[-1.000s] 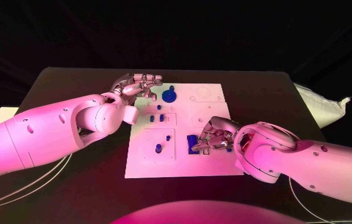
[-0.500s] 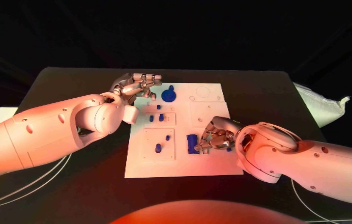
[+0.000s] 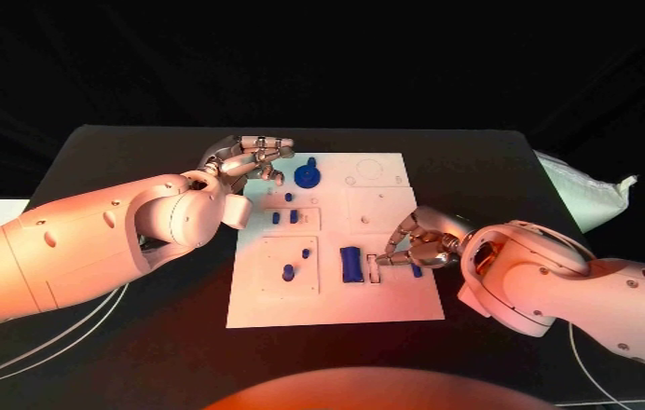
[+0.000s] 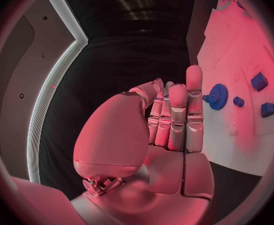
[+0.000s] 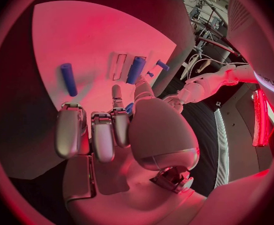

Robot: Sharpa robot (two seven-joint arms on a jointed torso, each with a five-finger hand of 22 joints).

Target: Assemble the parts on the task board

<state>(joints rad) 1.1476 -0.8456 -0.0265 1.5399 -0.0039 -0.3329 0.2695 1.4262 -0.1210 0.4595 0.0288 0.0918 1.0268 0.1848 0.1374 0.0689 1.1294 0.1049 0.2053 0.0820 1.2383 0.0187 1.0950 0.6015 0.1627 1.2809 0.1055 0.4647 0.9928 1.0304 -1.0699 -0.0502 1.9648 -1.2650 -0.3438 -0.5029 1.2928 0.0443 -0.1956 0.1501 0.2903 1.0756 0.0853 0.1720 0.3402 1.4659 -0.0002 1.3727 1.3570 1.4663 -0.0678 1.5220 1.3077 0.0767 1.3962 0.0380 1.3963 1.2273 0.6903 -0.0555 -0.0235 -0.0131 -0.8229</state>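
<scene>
Task board white, small blue parts on it, right hand fingers curled, empty, left hand curled, empty

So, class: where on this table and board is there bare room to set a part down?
Free: black table left of the task board, and the board's near edge. Crowded: the board's middle around the blue bar by the right hand, and the blue gear by the left hand.

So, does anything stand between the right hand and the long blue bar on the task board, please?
Nothing visible: only bare task board, with a narrow slot, separates the right hand from the long blue bar.
</scene>
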